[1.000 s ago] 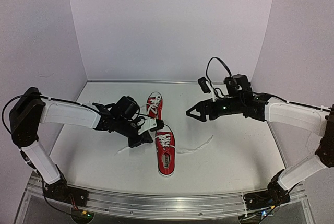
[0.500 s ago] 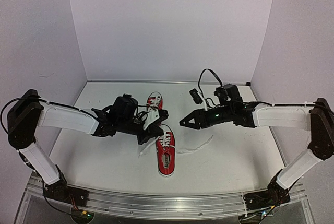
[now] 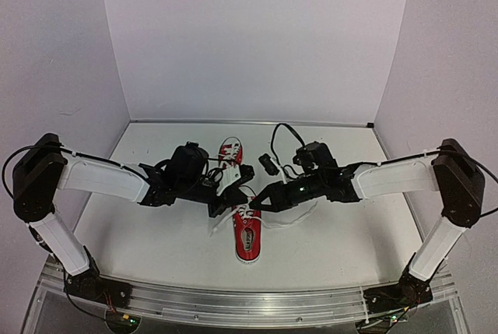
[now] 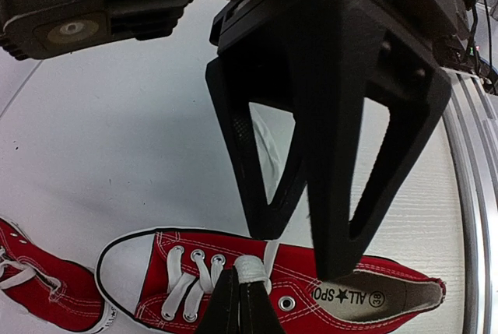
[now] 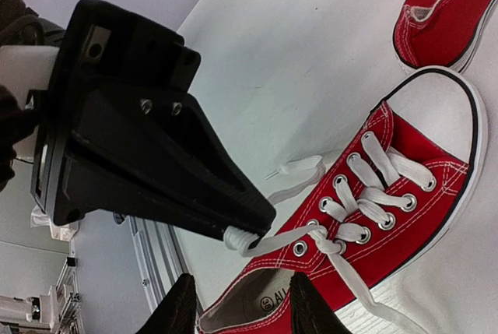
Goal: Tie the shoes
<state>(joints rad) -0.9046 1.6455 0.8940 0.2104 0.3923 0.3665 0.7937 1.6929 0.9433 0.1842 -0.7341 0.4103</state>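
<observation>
The left gripper (image 5: 247, 229) pinches a strand of white lace (image 5: 296, 239) tight between its fingertips, just above the near red sneaker (image 5: 405, 186) at the centre of the table (image 3: 156, 233). The right gripper (image 5: 243, 287) hangs with fingers apart over that shoe's heel opening; the second sneaker (image 5: 443, 15) lies just beyond its toe

far shoe (image 4: 35, 291): cut by the left and bottom edges in the left wrist view, and by the top and right edges in the right wrist view.
near shoe (image 3: 247, 242): front part behind the grippers from above.
lace (image 5: 282, 236): wrapped around left gripper (image 5: 247, 233) tip.
right gripper (image 5: 245, 277): finger bases cut by bottom edge in own view.
</observation>
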